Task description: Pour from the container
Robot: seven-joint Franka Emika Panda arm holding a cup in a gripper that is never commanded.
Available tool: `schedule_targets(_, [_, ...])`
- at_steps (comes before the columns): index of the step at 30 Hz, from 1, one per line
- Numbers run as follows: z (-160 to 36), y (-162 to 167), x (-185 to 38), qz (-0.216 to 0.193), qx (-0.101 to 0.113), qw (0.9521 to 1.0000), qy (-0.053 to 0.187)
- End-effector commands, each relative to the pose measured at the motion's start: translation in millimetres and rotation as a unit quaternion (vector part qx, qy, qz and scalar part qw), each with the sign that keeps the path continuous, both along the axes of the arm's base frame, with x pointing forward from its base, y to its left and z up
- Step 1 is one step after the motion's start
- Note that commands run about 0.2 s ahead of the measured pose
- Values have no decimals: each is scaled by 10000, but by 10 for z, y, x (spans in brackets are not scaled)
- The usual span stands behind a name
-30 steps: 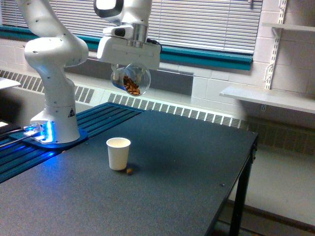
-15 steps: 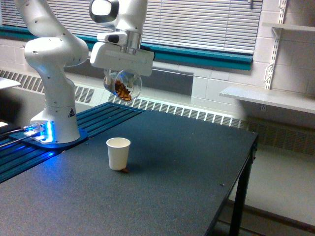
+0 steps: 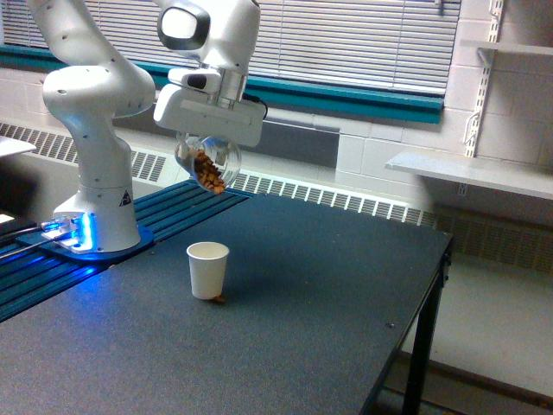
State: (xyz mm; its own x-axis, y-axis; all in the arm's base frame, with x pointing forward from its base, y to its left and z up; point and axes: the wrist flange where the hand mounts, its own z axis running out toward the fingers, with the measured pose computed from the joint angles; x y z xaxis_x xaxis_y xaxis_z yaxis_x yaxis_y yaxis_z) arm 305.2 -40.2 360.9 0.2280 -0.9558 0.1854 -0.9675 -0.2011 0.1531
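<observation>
Overhead, the container (image 3: 206,163) tilts mouth-down toward the exterior view's right.

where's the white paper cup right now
The white paper cup stands upright on the dark table, left of centre in the exterior view, below the tilted clear container, with a stray nut at its base.

I work in what looks like a research lab or institutional classroom, not a home. My white arm base (image 3: 93,203) is bolted at the edge of a dark speckled table (image 3: 302,303), glowing blue at its foot, and behind me run painted cinder-block walls (image 3: 389,147), closed horizontal window blinds (image 3: 346,39) over a teal sill, a long radiator grille (image 3: 346,203), and bare wall-mounted shelves (image 3: 471,173) on metal brackets.
</observation>
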Motion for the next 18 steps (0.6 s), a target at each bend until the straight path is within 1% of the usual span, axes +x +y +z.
schedule_targets(1, [-42,-3,-49,-93,-108,9998,139])
schedule_targets(6, [-101,-16,-115,-131,-145,9995,249])
schedule_targets(12, [-218,-37,-235,-192,-140,9988,425])
schedule_targets(18, [-250,-57,-302,-232,-196,9981,541])
